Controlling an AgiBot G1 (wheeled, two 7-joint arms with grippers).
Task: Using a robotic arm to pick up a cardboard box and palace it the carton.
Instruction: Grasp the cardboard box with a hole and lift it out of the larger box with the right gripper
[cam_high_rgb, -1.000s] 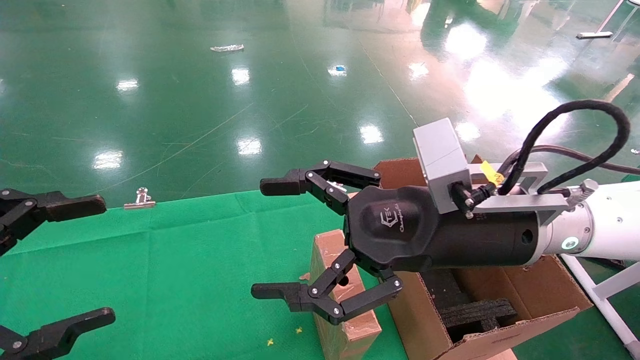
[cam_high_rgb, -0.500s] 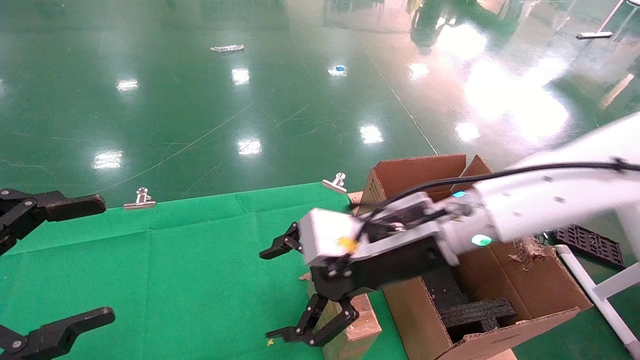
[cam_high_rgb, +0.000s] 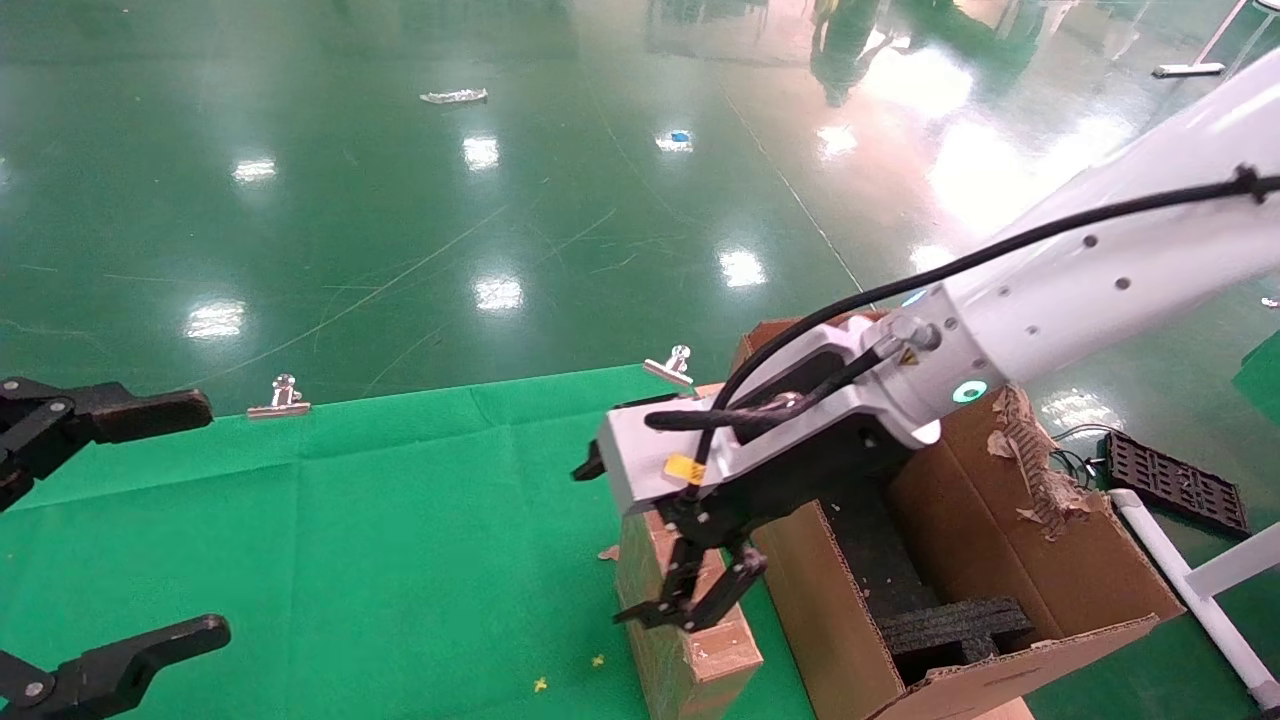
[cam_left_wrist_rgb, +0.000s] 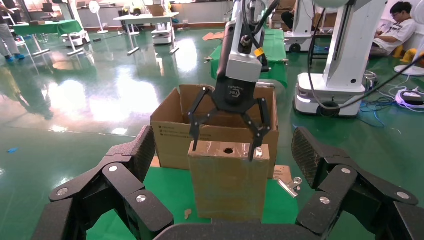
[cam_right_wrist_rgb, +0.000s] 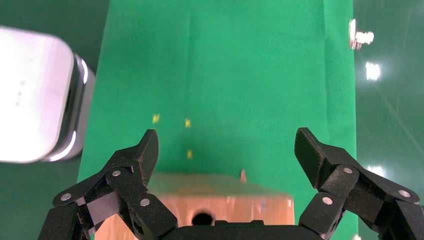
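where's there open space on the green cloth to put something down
The green cloth lies bare between the left tool and the cardboard box. It is crowded at the cloth's right edge: the right tool is over that box, with the carton right beside.

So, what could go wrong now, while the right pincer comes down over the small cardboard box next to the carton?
1. The right pincer is open over the top of the standing cardboard box, fingertips out past its left side. An uneven closing could probably tip this narrow box.
2. The carton stands right beside the box, so a finger might catch its wall.
3. The torn flap sits just under the arm and might snag during the lift.
The left pincer waits open, far off.
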